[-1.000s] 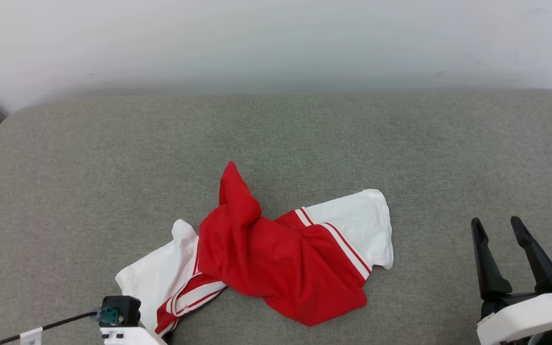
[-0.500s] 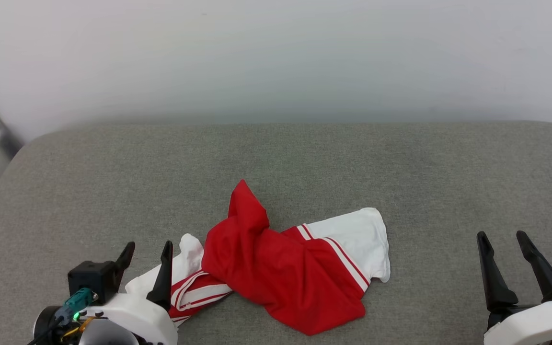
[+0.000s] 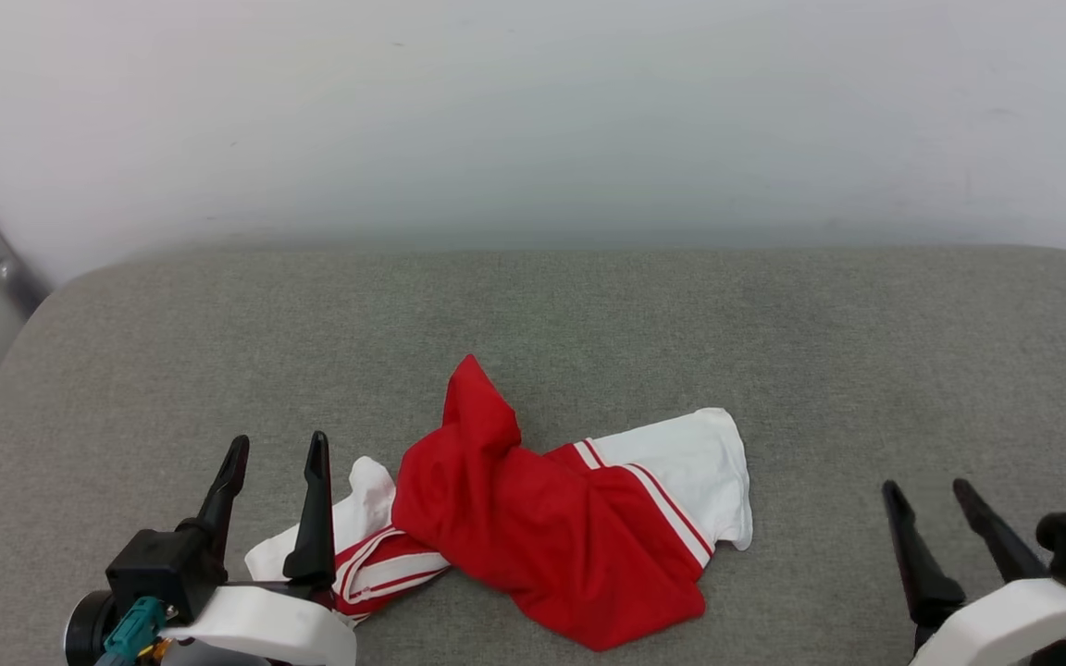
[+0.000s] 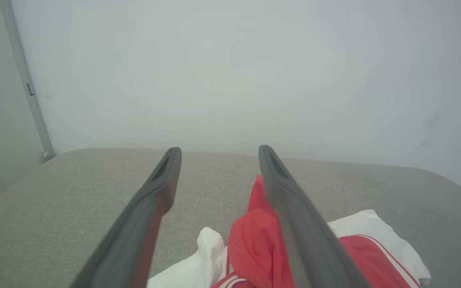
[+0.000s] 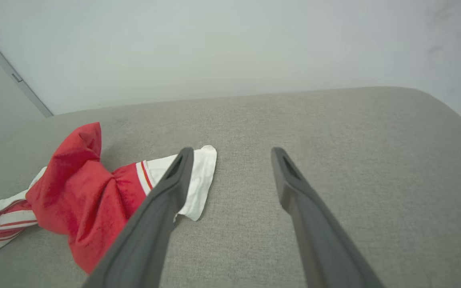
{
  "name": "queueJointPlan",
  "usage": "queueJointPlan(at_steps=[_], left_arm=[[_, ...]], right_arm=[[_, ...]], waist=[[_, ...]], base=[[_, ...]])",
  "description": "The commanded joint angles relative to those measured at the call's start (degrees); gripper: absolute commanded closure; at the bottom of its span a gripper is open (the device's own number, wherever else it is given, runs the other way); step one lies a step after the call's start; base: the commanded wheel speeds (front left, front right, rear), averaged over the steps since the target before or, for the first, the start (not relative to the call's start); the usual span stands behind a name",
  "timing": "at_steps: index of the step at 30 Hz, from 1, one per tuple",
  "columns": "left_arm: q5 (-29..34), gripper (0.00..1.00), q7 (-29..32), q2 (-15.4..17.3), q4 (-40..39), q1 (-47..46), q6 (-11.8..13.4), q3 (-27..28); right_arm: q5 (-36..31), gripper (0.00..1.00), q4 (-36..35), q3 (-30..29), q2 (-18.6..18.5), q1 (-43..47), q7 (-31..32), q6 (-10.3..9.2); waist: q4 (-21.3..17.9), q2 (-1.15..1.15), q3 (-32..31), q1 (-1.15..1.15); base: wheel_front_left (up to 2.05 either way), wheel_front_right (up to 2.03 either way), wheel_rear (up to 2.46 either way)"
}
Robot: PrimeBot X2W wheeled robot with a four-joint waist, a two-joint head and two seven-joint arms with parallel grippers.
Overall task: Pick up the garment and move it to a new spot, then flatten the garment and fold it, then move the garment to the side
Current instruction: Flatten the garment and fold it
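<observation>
Because the garment (image 3: pixel 551 536) lies in a twisted heap on the near side of the grey cushion (image 3: pixel 588 314), roughly midway between your two arms, neither claw has anything to hold yet. Your left claw (image 3: pixel 278 440) stands with its fingers spread wide and empty, high above the white sleeve (image 3: pixel 362 495) at the heap's left end. One finger overlaps that sleeve's edge in the head view, but it is well clear of the cloth. Your right claw (image 3: pixel 925 485) is likewise wide open and empty, over bare cushion and well apart from the other white sleeve (image 3: pixel 690 458).

That flanking stance looks deliberate: with one arm on each side, you can pinch the two ends and draw them apart. The red body is bunched into a raised peak (image 3: pixel 476 398) at the middle, and no lettering shows, so you cannot say which face is up. Flattening seems to be the step in hand. Expect the soft layers to drag together, so aim for a single sleeve edge rather than the thick red fold.
</observation>
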Motion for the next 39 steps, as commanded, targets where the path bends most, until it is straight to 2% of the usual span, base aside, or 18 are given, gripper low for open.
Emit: queueJointPlan(at_steps=[1,8,15,16,23,29,30,31,32,39], left_arm=[[0.6,0.00,-0.1,-0.2,-0.5,0.4,0.3,-0.1],[1.1,0.00,-0.1,-0.8,-0.2,-1.5,-0.1,-1.1],[2.1,0.00,-1.2,-2.4,0.6,-5.6,-2.2,-2.6],[2.1,0.00,-1.2,-2.4,0.6,-5.6,-2.2,-2.6],[2.5,0.00,-2.1,-4.7,3.2,-8.6,-4.2,-3.5],[2.4,0.00,-2.7,-6.0,5.7,-9.9,-5.6,-3.0],[2.6,0.00,-2.7,-6.1,5.9,-9.9,-5.7,-2.9],[2.7,0.00,-2.7,-6.2,6.1,-9.9,-5.8,-2.8],[2.7,0.00,-2.7,-6.2,6.4,-9.8,-5.7,-2.6],[3.0,0.00,-2.8,-5.5,7.3,-8.2,-5.2,-1.9]], right_arm=[[1.3,0.00,1.4,0.5,-0.4,-0.9,1.9,-0.04],[8.1,0.00,10.9,6.3,-3.8,-8.7,13.6,-0.03],[14.8,0.00,18.1,19.1,-8.0,-19.8,24.4,-0.04],[14.8,0.00,18.1,19.1,-8.0,-19.8,24.4,-0.04],[19.0,0.00,23.8,29.1,-10.3,-28.0,29.7,-0.04],[22.4,0.00,29.2,33.5,-10.8,-31.1,31.0,-0.03],[22.7,0.60,29.7,34.0,-11.0,-31.5,30.6,-0.04],[23.2,0.96,30.0,34.4,-11.1,-31.8,30.0,-0.03],[23.4,1.00,30.0,34.8,-11.3,-32.1,29.4,-0.03],[22.9,1.00,24.2,36.7,-14.7,-32.9,24.4,-0.04]], waist=[[0.3,0.00,0.2,0.00],[2.0,0.00,1.8,0.00],[5.4,0.00,6.9,0.00],[5.4,0.00,6.9,0.00],[8.1,0.00,10.5,0.00],[9.4,0.00,11.9,0.00],[9.5,0.00,12.0,0.00],[9.5,0.00,12.0,0.00],[9.5,0.00,11.9,0.00],[7.6,0.00,9.7,0.00]], base=[[0.00,0.00,0.00],[0.00,0.00,0.00],[0.00,0.00,0.00],[0.00,0.00,0.00],[0.00,0.00,0.00],[0.00,0.00,0.00],[0.00,0.00,0.00],[0.00,0.00,0.00],[0.00,0.00,0.00],[0.00,0.00,0.00]])
